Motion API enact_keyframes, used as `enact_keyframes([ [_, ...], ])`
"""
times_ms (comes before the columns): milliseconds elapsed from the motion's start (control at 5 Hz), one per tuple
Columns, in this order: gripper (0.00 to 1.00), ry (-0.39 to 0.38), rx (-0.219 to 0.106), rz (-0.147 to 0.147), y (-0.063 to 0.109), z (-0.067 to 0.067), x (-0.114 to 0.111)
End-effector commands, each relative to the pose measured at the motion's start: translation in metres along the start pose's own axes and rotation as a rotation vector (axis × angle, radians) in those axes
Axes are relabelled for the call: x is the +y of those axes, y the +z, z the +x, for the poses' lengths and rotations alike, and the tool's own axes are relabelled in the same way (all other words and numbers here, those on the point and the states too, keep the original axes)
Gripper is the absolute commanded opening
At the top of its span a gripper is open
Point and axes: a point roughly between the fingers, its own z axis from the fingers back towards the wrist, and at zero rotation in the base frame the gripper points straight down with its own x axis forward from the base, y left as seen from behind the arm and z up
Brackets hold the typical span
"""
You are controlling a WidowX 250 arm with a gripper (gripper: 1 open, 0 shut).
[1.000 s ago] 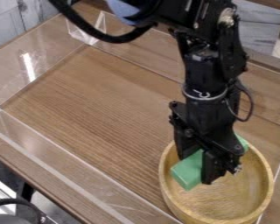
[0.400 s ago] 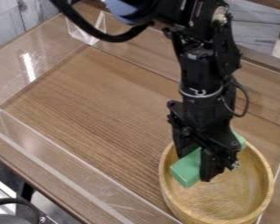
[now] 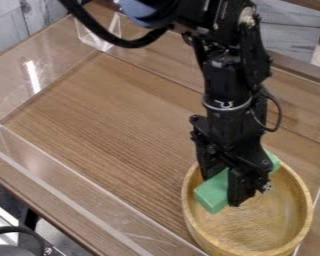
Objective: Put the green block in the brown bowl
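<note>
The brown bowl (image 3: 286, 228) sits at the lower right of the wooden table, light wood with a thick rim. Inside it hangs the green block (image 3: 218, 196), tilted, its lower end close to the bowl's floor. My black gripper (image 3: 236, 185) points almost straight down into the bowl and is shut on the green block, its fingers covering the block's upper part. A small patch of green also shows to the right of the fingers.
The black arm (image 3: 230, 70) rises from the bowl toward the top of the view. A clear plastic wall (image 3: 43, 70) edges the wooden tabletop (image 3: 109, 130) on the left and front. A dark cable (image 3: 109, 35) loops at the upper left.
</note>
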Motion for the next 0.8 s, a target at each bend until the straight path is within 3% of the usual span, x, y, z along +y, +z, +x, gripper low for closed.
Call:
enact_keyframes([
  [0, 0.00, 0.009, -0.038, -0.006, 0.0079, 0.0077, 0.0029],
  [600, 0.00, 0.012, -0.047, -0.019, -0.0004, 0.0105, 0.0040],
])
